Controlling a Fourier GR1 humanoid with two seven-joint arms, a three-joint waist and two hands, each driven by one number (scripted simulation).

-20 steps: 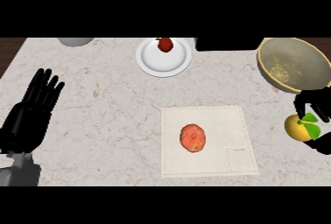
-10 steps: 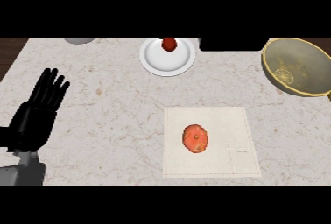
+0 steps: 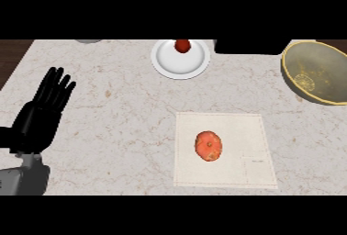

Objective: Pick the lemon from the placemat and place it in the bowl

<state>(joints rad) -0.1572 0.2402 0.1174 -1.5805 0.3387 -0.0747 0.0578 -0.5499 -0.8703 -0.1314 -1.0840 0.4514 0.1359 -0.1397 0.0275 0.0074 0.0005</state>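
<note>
A pale placemat (image 3: 226, 150) lies at about five o'clock on the marble counter (image 3: 122, 105), bearing only an orange-red fruit (image 3: 209, 146) near its middle — no lemon shows on it. The gold bowl (image 3: 318, 71) sits at two o'clock, cut by the frame's right edge; a small yellowish patch on its inner wall is the bowl's own pattern, and no lemon shows inside. At twelve o'clock a white plate (image 3: 180, 58) holds a small red item (image 3: 182, 45). The left hand (image 3: 42, 117) rests at nine o'clock, fingers straight and spread, grasping nothing. The right hand is out of the picture, so its state is unknown. Judged from this layout, the placing step is not yet done — what remains is to carry the lemon to the bowl and release it.
</note>
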